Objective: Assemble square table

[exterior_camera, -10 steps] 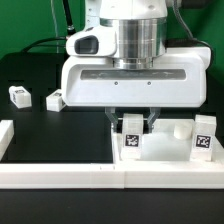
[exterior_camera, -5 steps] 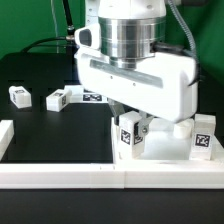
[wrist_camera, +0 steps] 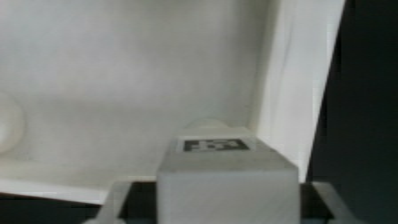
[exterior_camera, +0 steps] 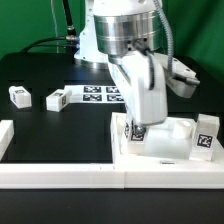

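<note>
The square table top (exterior_camera: 168, 152) is a white tray with a raised rim, lying at the front on the exterior view's right. My gripper (exterior_camera: 135, 128) stands over its near left corner, turned edge-on, and is shut on a white tagged leg (exterior_camera: 131, 135) that stands upright in the tray. In the wrist view the leg (wrist_camera: 222, 178) fills the gap between my fingers (wrist_camera: 128, 203), with the tray floor (wrist_camera: 125, 90) and rim (wrist_camera: 285, 70) behind it. Another tagged leg (exterior_camera: 204, 134) stands at the tray's right corner. Two loose legs (exterior_camera: 18, 95) (exterior_camera: 57, 99) lie on the black table at left.
The marker board (exterior_camera: 98, 95) lies behind the arm. A long white border bar (exterior_camera: 60, 176) runs along the front edge and another (exterior_camera: 5, 136) sits at the left. A low white round stub (exterior_camera: 180, 128) rises inside the tray.
My gripper has turned about its upright axis, from broadside to edge-on, with the leg held in it at the same corner. The loose legs have not moved.
</note>
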Controlling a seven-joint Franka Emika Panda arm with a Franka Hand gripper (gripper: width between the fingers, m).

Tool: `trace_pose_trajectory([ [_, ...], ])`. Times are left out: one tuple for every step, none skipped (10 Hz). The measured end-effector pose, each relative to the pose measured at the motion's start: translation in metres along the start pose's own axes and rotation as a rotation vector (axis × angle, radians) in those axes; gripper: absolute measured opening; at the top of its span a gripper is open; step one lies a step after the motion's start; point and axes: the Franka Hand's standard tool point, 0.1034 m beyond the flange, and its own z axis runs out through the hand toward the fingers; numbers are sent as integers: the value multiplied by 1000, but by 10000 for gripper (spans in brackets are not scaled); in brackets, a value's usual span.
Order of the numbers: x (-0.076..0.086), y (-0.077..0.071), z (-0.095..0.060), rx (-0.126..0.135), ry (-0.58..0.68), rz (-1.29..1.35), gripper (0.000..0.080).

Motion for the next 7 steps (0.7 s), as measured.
trace_pose_trajectory([
  [0,0,0,0,0,59,291],
  [0,0,0,0,0,59,291],
  [0,0,0,0,0,54,291],
  [0,0,1,-1,1,17,463],
  [-2,1,2,-12,19,-140,463],
  [-3,1,2,-20,34,-330,604],
  [-5,2,3,-24,32,-483,635],
])
